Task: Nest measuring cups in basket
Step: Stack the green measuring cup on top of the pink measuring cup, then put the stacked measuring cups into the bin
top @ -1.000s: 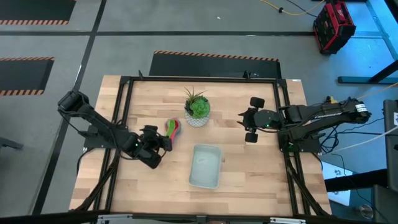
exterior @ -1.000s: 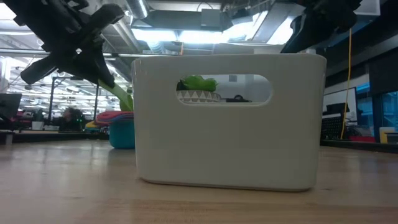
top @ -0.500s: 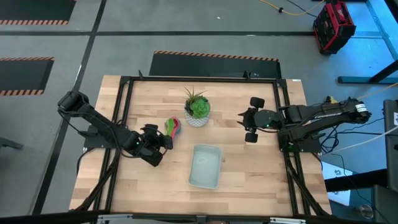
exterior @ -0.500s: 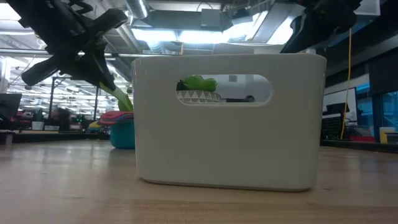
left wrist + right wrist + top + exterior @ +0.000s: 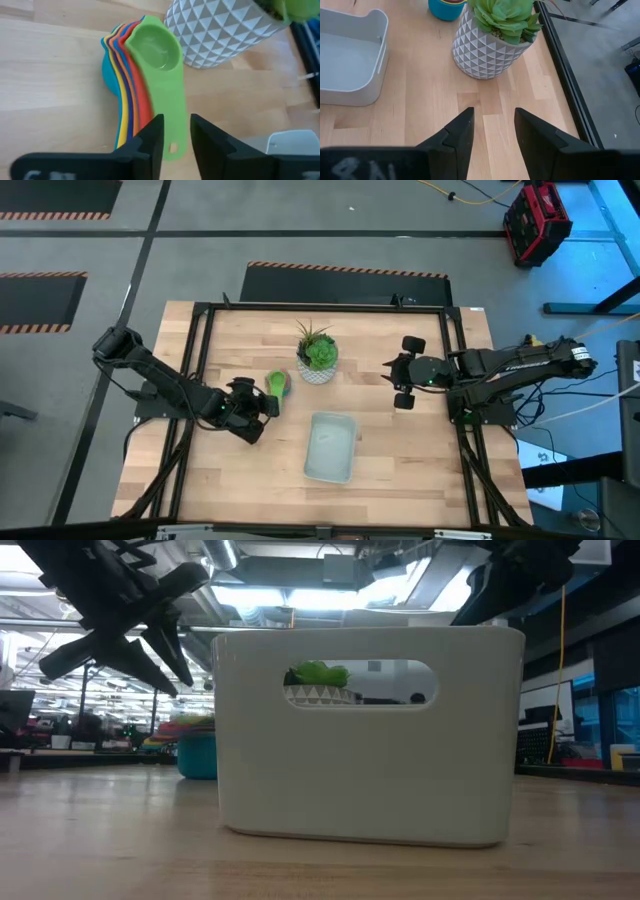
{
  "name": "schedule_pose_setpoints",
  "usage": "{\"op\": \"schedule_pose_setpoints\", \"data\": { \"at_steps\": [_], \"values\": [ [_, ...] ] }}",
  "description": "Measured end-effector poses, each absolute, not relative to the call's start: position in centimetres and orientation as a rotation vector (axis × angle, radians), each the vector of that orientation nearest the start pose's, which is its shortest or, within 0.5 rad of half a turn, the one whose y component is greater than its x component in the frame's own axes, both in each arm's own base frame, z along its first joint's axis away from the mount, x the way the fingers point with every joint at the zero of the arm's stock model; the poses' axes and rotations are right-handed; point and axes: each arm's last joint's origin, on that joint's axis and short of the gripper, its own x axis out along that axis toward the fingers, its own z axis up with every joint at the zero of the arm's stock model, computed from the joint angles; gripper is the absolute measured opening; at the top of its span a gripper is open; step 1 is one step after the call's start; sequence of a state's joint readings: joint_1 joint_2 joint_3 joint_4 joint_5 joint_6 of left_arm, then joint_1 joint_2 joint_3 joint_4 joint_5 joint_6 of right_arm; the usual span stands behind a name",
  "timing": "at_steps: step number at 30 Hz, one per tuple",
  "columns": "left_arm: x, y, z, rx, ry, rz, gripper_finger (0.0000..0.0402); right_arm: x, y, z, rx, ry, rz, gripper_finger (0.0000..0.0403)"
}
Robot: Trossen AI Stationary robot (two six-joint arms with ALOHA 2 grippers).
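The measuring cups (image 5: 150, 50) sit nested in one stack on the table beside the white plant pot (image 5: 220, 30). A green cup is on top, a teal one is at the bottom (image 5: 197, 750), and the flat handles fan out. My left gripper (image 5: 176, 120) is open just above the handle end, one finger on each side of the green handle (image 5: 175, 145). In the high view it (image 5: 266, 405) is just left of the stack (image 5: 277, 385). The pale basket (image 5: 309, 445) stands near the table's near edge. My right gripper (image 5: 392, 385) waits open, right of the pot.
The plant pot (image 5: 317, 370) stands right behind the cup stack, toward the far edge. The basket (image 5: 370, 770) fills the low view, and its wall (image 5: 382, 30) lies left of my right gripper (image 5: 492, 112). Bare wood lies between basket and stack.
The green cup, held tilted with its handle raised above the stack, has come down and now lies flat, nested on top. My left gripper's fingers have parted and let the handle go. It has stayed at the handle end.
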State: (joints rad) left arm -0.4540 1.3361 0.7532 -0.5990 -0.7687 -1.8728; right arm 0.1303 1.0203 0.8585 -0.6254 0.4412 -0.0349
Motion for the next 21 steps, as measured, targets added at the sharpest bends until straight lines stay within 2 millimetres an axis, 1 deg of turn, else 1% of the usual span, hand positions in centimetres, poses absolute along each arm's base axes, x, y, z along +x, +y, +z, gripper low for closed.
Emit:
{"op": "schedule_pose_setpoints", "data": {
  "at_steps": [5,11,21],
  "values": [
    [21.66,-7.98,19.3,-0.994,0.414,0.964,0.011,19.96,1.37,28.17,-0.256,0.764,-0.281,0.0145],
    [21.67,-7.96,19.29,-0.949,0.441,0.949,0.0111,19.96,1.37,28.17,-0.256,0.764,-0.282,0.0145],
    [21.62,-7.97,19.12,-0.898,0.553,0.907,0.0119,19.96,1.37,28.17,-0.256,0.764,-0.281,0.0145]
  ]
}}
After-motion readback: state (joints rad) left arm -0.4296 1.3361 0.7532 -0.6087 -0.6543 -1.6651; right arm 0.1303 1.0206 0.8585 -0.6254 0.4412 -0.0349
